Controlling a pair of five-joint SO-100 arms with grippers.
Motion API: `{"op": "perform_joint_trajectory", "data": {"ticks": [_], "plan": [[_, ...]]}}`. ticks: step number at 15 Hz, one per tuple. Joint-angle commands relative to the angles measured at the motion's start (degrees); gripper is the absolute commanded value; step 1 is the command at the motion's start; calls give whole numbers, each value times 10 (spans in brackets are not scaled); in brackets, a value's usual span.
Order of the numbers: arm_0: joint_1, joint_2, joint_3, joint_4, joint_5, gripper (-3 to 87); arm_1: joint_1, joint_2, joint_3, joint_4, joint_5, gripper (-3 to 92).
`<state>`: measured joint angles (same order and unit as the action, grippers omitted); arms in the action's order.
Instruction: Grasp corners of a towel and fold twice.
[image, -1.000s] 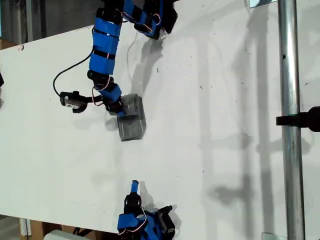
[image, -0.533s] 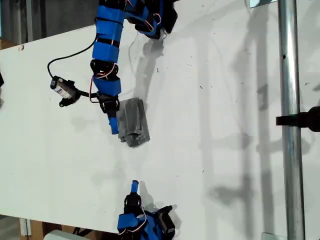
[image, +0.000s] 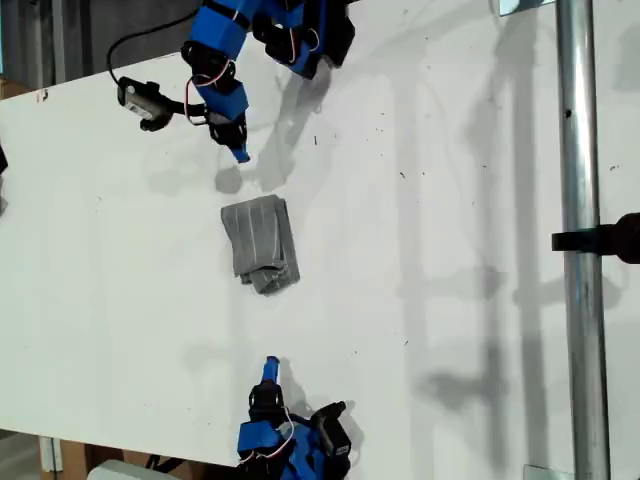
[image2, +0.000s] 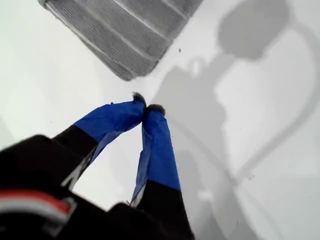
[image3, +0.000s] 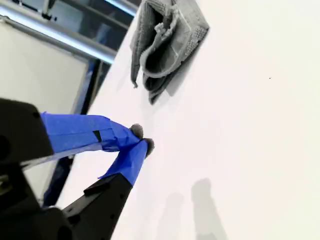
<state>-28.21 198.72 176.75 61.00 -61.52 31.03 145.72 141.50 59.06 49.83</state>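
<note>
White tabletop (image: 430, 330), scuffed; metal pole (image: 578, 240) down the exterior view's right.

Exterior view. One towel (image: 259, 243), grey with pale stripes, lying as a small folded packet a little toward 9 o'clock from the table's centre, no gripper touching it. Both folds judged done; what remains looks like parking the arms. Two arms: my first gripper (image: 240, 154) at 12 o'clock of the towel, near but apart, tips together; my second gripper (image: 269, 369) at 6 o'clock of the towel, well apart, by the table's edge.

First wrist view. One towel (image2: 125, 30) beyond the tips, stripes plain. First gripper (image2: 146, 108): blue jaws pressed together on nothing.

Second wrist view. One towel (image3: 167, 42), showing stacked layers and a loose rumpled edge; corners not separately countable. Second gripper (image3: 140, 138): jaws together, empty, above bare table.
</note>
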Motion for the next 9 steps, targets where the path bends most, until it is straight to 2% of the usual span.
{"op": "perform_joint_trajectory", "data": {"ticks": [1, 3, 4, 6, 7, 9], "plan": [[0, 4, 19, -37, -80, -26, 8, 226, 98, 94, 35, -2], [-2, 4, 18, -19, -101, -26, -3, 399, 171, 172, 76, -2], [-4, 4, 18, 18, -136, -26, -8, 426, 208, 180, 98, -2], [-3, 4, 19, 125, -341, -25, -30, 423, 239, 192, 108, -2], [1, 3, 19, 130, -294, -25, -26, 423, 239, 202, 113, -2], [1, 3, 19, 130, -98, -24, -27, 425, 237, 239, 116, 2]]}}
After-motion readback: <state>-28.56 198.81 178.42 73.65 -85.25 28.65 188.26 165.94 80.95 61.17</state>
